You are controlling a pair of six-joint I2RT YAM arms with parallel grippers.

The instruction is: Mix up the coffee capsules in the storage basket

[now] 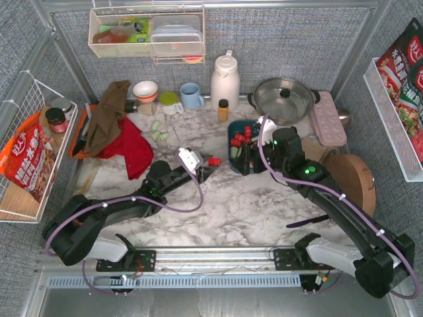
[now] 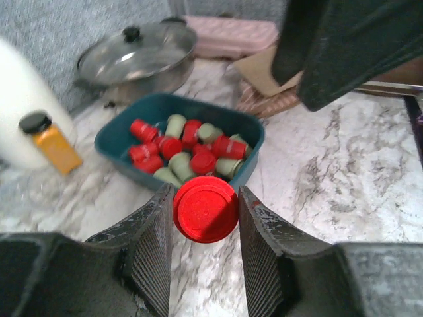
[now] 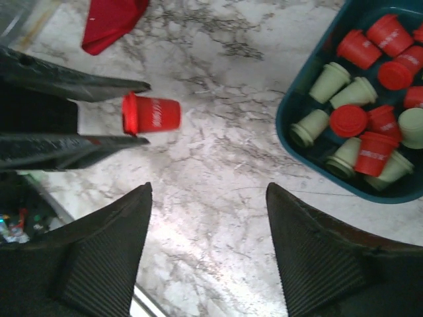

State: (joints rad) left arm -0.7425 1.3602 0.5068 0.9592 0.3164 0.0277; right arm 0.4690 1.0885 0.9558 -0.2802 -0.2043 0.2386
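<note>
Just beside the storage basket (image 2: 122, 158): the left tool (image 2: 205, 198) is clamped on one red capsule (image 2: 205, 210), pinching its round lid end at the very tips.
Inside the basket: the other coffee capsules (image 2: 192, 148) lie in a heap, red ones and pale green ones all jumbled.
Next to the basket too: the right tool (image 3: 208, 191) has its two sides wide apart with nothing in them, over the bare surface (image 3: 218, 119).
Slip: the red capsule is small and smooth and held only at the tips, so I think it could pop out and roll away from the basket.
Bump on the wall: if the left tool goes in too low, the capsule could knock the basket's near wall and shove the basket along.
Crash: both tools are close to the same side of the basket, so they could hit each other if both go for it together.
Spill: the basket walls look low, so a hard stir could flick capsules out.
Left behind: a few loose green capsules (image 1: 158, 132) lie on the surface well apart from the basket, on its left, and could be forgotten.
</note>
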